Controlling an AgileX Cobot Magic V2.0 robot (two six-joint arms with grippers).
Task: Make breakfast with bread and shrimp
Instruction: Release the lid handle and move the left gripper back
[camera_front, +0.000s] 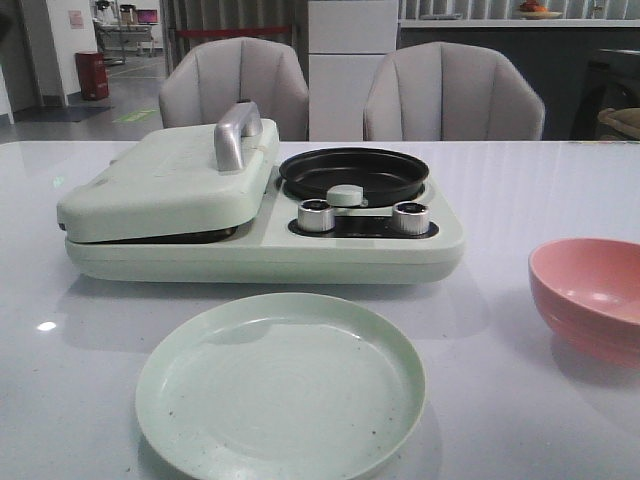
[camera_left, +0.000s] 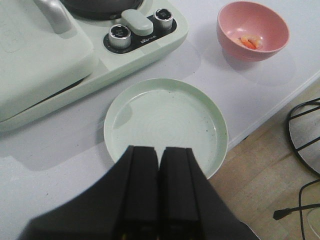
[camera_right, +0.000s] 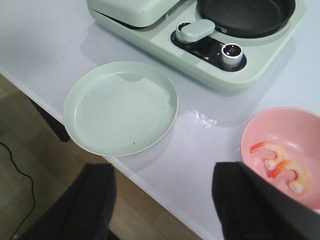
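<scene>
Barely started, I'd say: 2 shrimp (camera_right: 282, 170) sit in the pink bowl (camera_front: 590, 295) at right, green plate (camera_front: 280, 385) near w/ no food, pan (camera_front: 353, 172) bare, press lid (camera_front: 170, 180) down, no bread visible. Left gripper (camera_left: 159, 187) is closed on nothing; right gripper (camera_right: 165, 200) gapes wide, holding nothing, above the table's near edge.

Front view is dimly lit and soft; a glare spot is seen on the table (camera_front: 47, 326) at 9 o'clock. Wrist views are brighter; soft shadows are cast beside the plate (camera_right: 120, 107).
</scene>
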